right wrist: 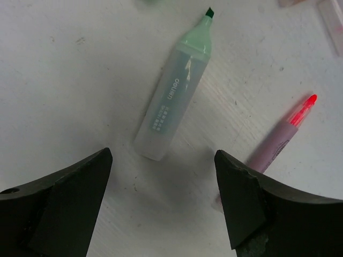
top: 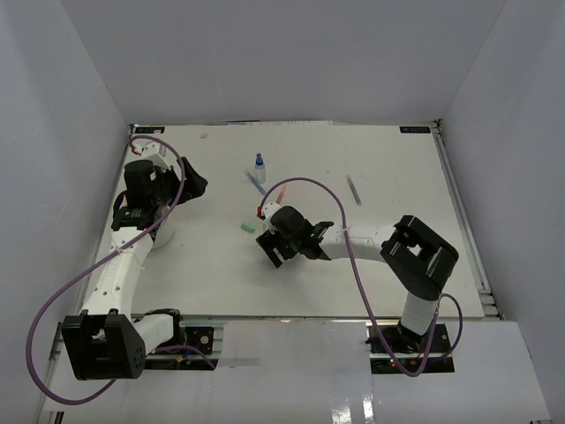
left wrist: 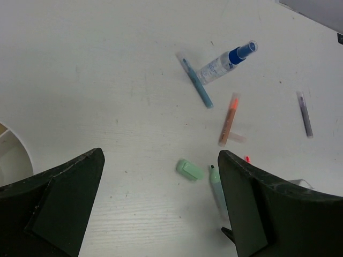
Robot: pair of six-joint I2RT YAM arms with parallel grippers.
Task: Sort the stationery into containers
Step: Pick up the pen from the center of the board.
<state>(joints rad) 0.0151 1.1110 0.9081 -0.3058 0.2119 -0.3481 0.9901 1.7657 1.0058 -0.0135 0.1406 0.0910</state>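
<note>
My right gripper (top: 270, 248) (right wrist: 162, 156) is open and low over the table. An uncapped pale green highlighter (right wrist: 172, 96) lies just ahead of its jaws, and a pink highlighter with a red tip (right wrist: 286, 134) lies by its right finger. My left gripper (top: 194, 183) (left wrist: 161, 156) is open, empty and held higher. Below it are a small green eraser-like piece (left wrist: 189, 169) (top: 248, 226), the green highlighter (left wrist: 217, 187), an orange marker (left wrist: 229, 120), a blue pen (left wrist: 196, 83) and a white blue-capped bottle (left wrist: 225, 62) (top: 259, 166). The white dish (left wrist: 13, 155) (top: 166, 234) is mostly hidden under the left arm.
A dark purple pen (top: 354, 190) (left wrist: 304, 113) lies apart at the right of the middle. White walls close the table at the back and sides. A purple cable (top: 309, 184) loops over the right arm.
</note>
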